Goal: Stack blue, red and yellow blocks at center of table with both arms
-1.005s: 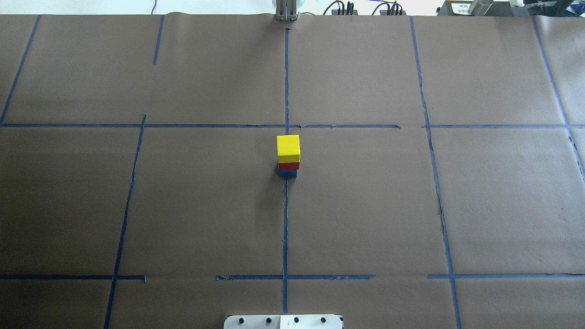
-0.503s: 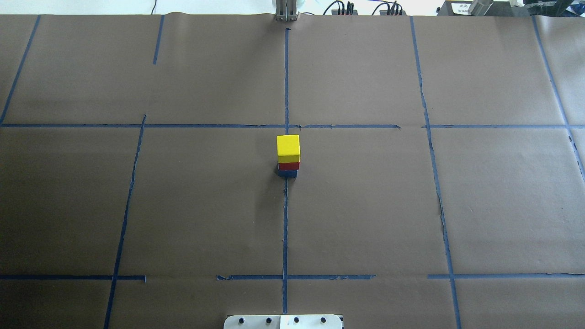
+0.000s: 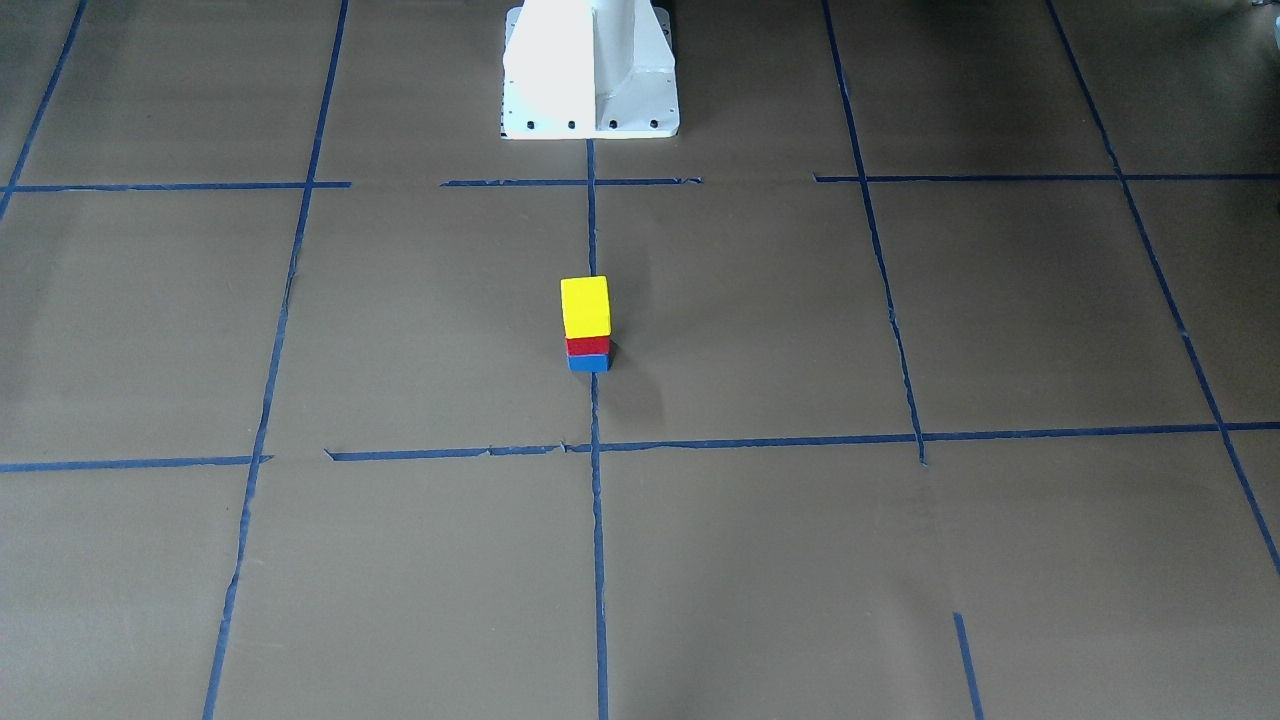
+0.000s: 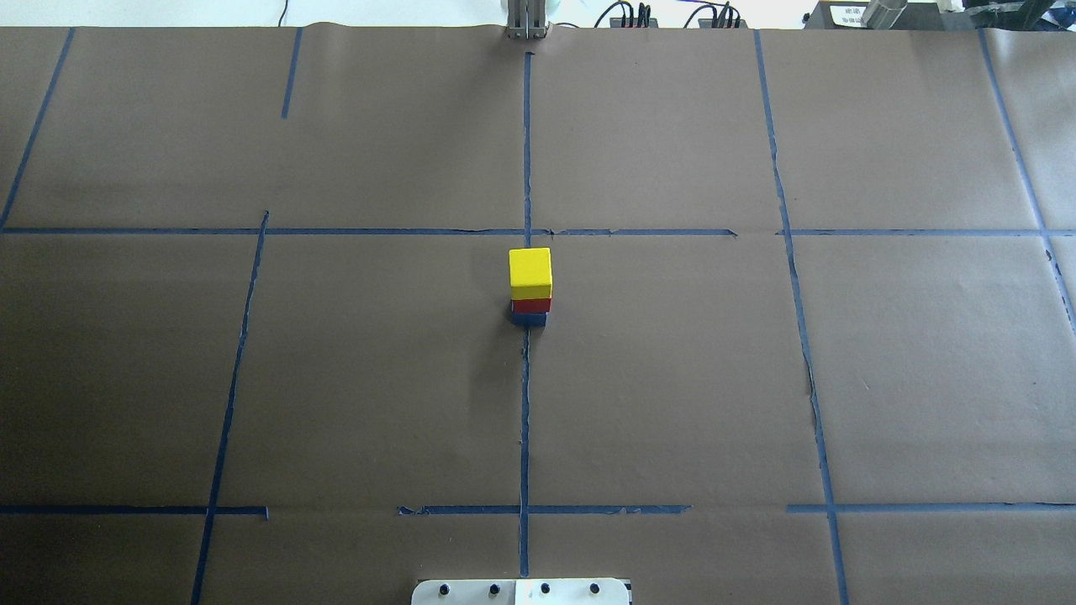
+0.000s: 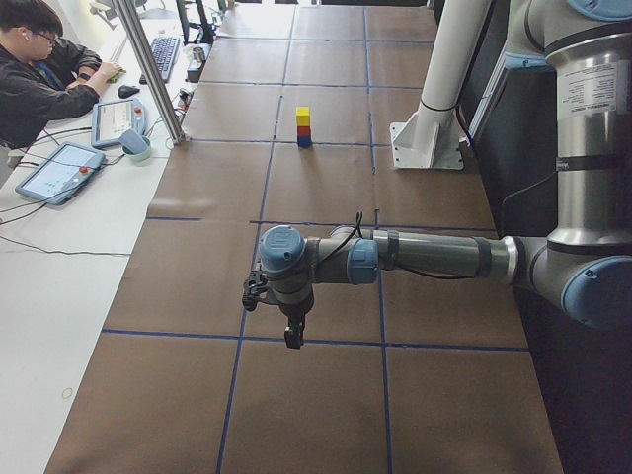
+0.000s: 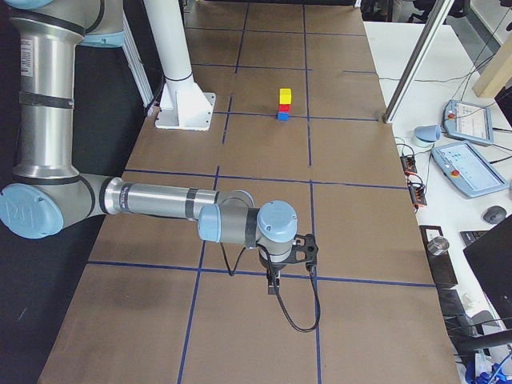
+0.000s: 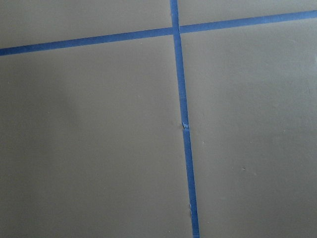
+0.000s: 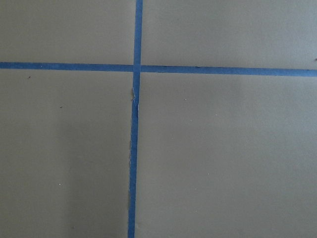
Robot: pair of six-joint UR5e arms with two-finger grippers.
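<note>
Where the centre tape line (image 4: pixel 524 403) runs over the table (image 4: pixel 336 378): one upright stack, blue block (image 4: pixel 530 319) lowest, red block (image 4: pixel 530 305) on it, yellow block (image 4: pixel 530 270) topmost. Robot base (image 4: pixel 521 592) at the stack's 6 o'clock in the overhead view. Left tool (image 5: pixel 292 336) well apart toward 9 o'clock, right tool (image 6: pixel 273 284) toward 3 o'clock, both above the table; both empty; opening of either: cannot tell.

Brown paper (image 4: pixel 672 378) spread flat, marked with blue tape lines (image 4: pixel 524 420) in a grid. At the white desk (image 5: pixel 59 257) beside it, an operator (image 5: pixel 39 74) near a keyboard (image 5: pixel 159 57), a teach pendant (image 5: pixel 54 170) and a mouse (image 5: pixel 127 91).
</note>
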